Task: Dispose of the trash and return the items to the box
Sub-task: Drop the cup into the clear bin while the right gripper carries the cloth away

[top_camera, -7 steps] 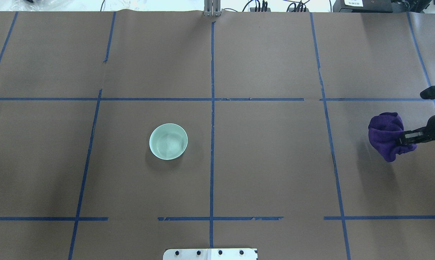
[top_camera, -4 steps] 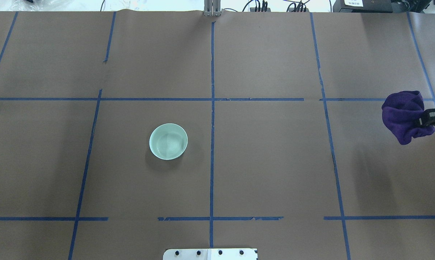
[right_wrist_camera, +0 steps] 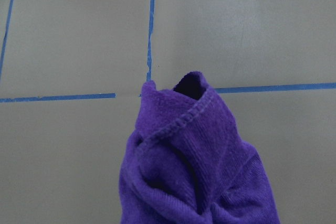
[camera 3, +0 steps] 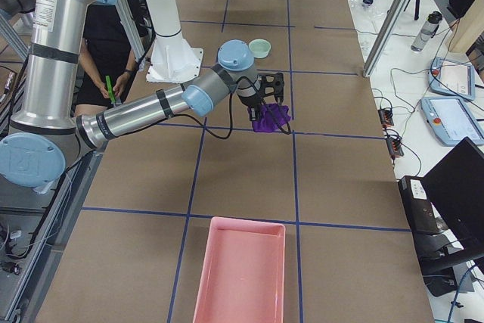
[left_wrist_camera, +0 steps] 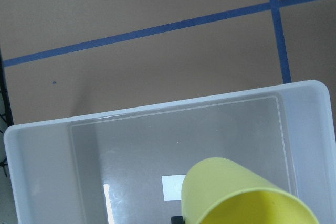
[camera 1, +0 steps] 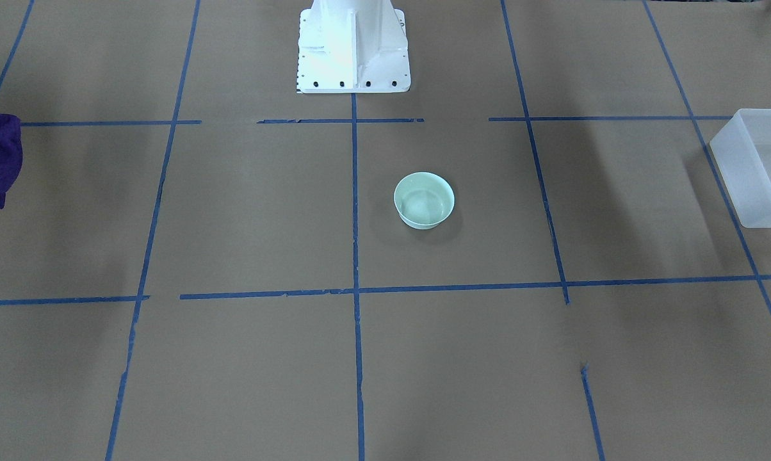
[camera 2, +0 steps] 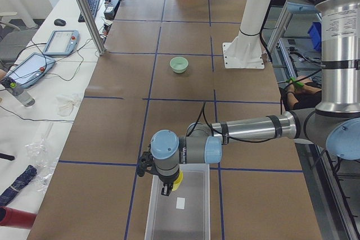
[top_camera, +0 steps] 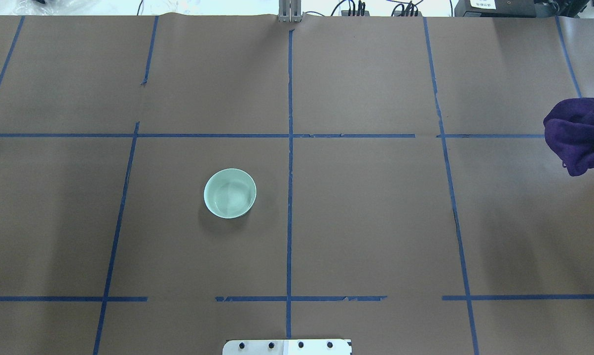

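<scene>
Purple cloth [top_camera: 578,140] has travelled farther to the right of the pale green bowl [top_camera: 230,193], dangling clamped in the right gripper [camera 3: 268,109]. Well left of the bowl, the left gripper [camera 2: 170,184] grips a yellow cup [left_wrist_camera: 241,192] above the frosted box [left_wrist_camera: 42,171].

Silver arm tubes [camera 2: 247,128], pale-blue joint caps [camera 2: 164,143], white bolted pedestal [camera 1: 352,45].
</scene>
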